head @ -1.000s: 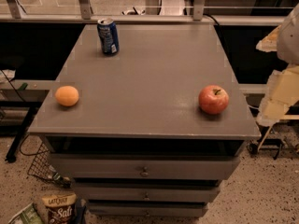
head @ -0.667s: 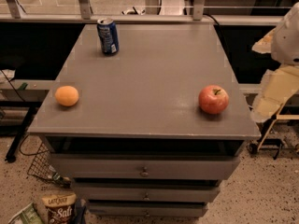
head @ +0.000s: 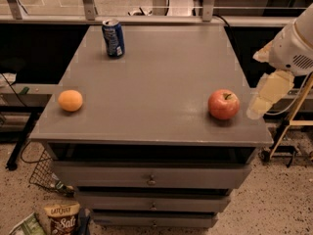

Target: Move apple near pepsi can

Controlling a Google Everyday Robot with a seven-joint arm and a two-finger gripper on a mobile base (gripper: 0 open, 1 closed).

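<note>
The red apple with a short stem sits on the grey cabinet top near its right front corner. The blue pepsi can stands upright near the back left corner of the top. My gripper hangs from the white arm at the right edge of the view. It is just right of the apple, about level with it and apart from it. It holds nothing that I can see.
A small orange fruit lies near the left front edge of the top. Drawers are below the top. A snack bag and a wire basket are on the floor at the lower left. A railing runs behind.
My gripper has moved left, closer to the apple. The apple, the can and the orange fruit have not moved.
</note>
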